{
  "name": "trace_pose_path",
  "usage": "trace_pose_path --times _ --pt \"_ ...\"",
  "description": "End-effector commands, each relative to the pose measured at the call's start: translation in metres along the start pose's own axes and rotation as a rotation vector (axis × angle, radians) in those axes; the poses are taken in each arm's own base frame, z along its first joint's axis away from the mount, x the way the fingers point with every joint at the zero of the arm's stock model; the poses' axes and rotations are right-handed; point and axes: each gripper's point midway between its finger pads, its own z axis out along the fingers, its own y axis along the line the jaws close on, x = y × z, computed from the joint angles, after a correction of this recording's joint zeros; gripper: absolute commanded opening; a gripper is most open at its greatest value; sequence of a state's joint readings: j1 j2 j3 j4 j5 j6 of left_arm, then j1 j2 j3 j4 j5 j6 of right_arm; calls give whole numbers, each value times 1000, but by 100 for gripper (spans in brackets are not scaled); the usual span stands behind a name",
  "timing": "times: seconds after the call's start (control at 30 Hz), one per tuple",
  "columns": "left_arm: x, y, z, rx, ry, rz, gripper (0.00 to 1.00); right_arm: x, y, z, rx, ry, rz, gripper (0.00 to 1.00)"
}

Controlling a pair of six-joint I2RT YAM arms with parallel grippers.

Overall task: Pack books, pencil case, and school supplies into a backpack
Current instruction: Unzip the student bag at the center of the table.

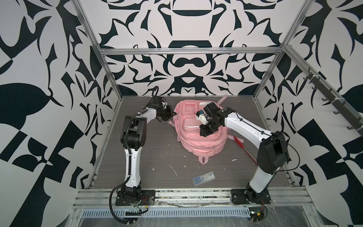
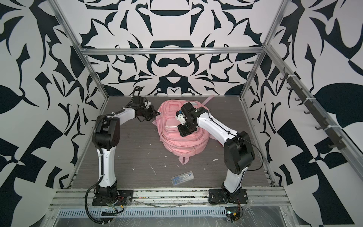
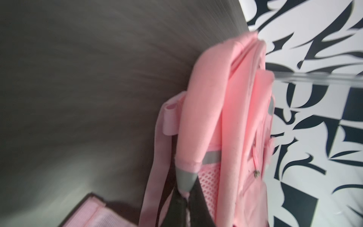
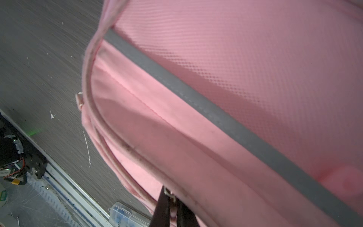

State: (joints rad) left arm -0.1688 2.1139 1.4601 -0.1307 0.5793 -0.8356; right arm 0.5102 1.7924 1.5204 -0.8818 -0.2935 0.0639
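The pink backpack (image 1: pixel 198 141) (image 2: pixel 176 141) lies flat in the middle of the table, front pockets up. At its left side, my left gripper (image 1: pixel 172 114) (image 2: pixel 157 113) (image 3: pixel 185 198) is shut on the thin pink webbing just under the grey tab of a shoulder strap (image 3: pixel 204 110). My right gripper (image 1: pixel 205 135) (image 2: pixel 184 134) (image 4: pixel 173 208) points down onto the backpack's top and is shut on a zip pull (image 4: pixel 170 193). The school supplies box (image 1: pixel 203 177) (image 2: pixel 182 177) (image 4: pixel 125 215), clear with blue items inside, lies near the table's front edge. The books and the pencil case are out of view.
A long, thin tool with a red handle (image 1: pixel 243 146) lies on the table right of the backpack, beside the right arm. A carry loop (image 1: pixel 203 160) sticks out of the backpack toward the front. White scraps dot the grey table (image 1: pixel 157 157). Patterned walls and metal frame posts enclose the table.
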Motion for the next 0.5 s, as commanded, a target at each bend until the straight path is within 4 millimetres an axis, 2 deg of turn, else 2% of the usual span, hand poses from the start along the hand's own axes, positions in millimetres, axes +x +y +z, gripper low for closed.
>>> trace_pose_path --times 0.0,0.13,0.27,0.33,0.4,0.47 --pt "17 26 -40 -25 -51 -109 0 -55 -12 -17 54 -152 -65 0" --pt "70 51 -64 -38 -56 -196 0 -82 -15 -12 66 -173 -72 0" --pt "132 64 -72 -59 -27 -243 0 -93 -20 -7 87 -173 -54 0" --pt "162 69 -74 -78 -23 -274 0 -90 -28 -4 125 -156 -29 0" --pt "180 69 -75 -62 -43 -304 0 -78 -33 0 164 -116 -20 0" --pt "189 69 -75 -59 -67 -333 0 -62 -37 3 206 -81 -7 0"
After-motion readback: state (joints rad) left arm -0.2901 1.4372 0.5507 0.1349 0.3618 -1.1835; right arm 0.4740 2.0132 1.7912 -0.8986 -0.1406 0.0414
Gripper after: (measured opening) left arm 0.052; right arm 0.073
